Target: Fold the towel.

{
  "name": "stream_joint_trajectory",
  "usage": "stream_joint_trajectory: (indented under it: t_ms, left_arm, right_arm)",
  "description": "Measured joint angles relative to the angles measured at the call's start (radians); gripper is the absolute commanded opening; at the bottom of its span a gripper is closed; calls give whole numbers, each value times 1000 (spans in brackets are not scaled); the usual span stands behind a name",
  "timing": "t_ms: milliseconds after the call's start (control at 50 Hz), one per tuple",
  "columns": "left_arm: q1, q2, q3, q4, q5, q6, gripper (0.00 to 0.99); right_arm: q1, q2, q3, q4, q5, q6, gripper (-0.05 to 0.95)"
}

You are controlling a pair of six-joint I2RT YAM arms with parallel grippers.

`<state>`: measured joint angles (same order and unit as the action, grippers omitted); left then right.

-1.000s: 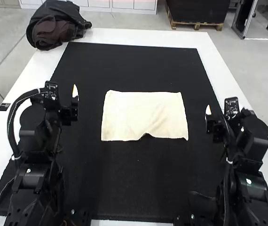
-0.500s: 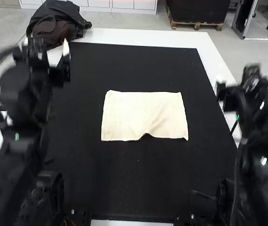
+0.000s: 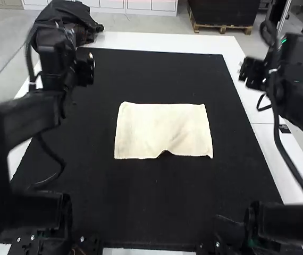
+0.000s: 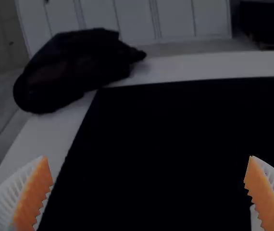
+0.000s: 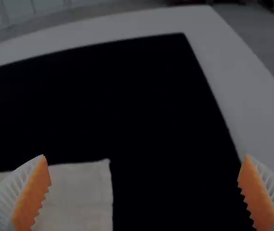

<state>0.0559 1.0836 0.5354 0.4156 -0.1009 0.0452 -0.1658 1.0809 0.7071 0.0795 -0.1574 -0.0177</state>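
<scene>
The left gripper [image 3: 89,69] is raised beyond and to the left of the towel, and the right gripper [image 3: 243,71] is up over the mat's right edge. Between them, nearer the arms, the cream towel [image 3: 162,130] lies as a flat rectangle with a small raised pucker in its near edge. In the left wrist view my left gripper [image 4: 149,192] has its fingers wide apart with nothing between them. My right gripper [image 5: 144,192] is likewise spread and holds nothing; past its fingers lies a corner part of the towel [image 5: 81,195].
A black mat [image 3: 151,74] covers most of the white table [image 3: 167,41]. A dark bag or garment [image 3: 82,21] lies in a heap at the table's far left corner, close behind the left arm.
Both arms have risen and stretched forward, the left gripper toward the far left and the right gripper toward the far right. The towel has stayed as it was.
</scene>
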Motion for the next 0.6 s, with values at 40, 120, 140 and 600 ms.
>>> stream_joint_trajectory:
  t_ms: [40, 120, 140, 600]
  left_arm:
    - [-2, 44, 0, 25, 0, -2, 948]
    - [-6, 103, -4, 55, 10, -3, 962]
    - [-7, 117, -6, 64, 22, -4, 962]
    - [-131, 398, -66, 166, 132, -97, 957]
  right_arm:
    - [0, 38, -13, 19, 5, 5, 902]
    - [0, 79, -50, 84, 16, 11, 903]
    - [0, 87, -64, 107, 21, 12, 902]
    - [11, 138, -209, 299, 42, 17, 910]
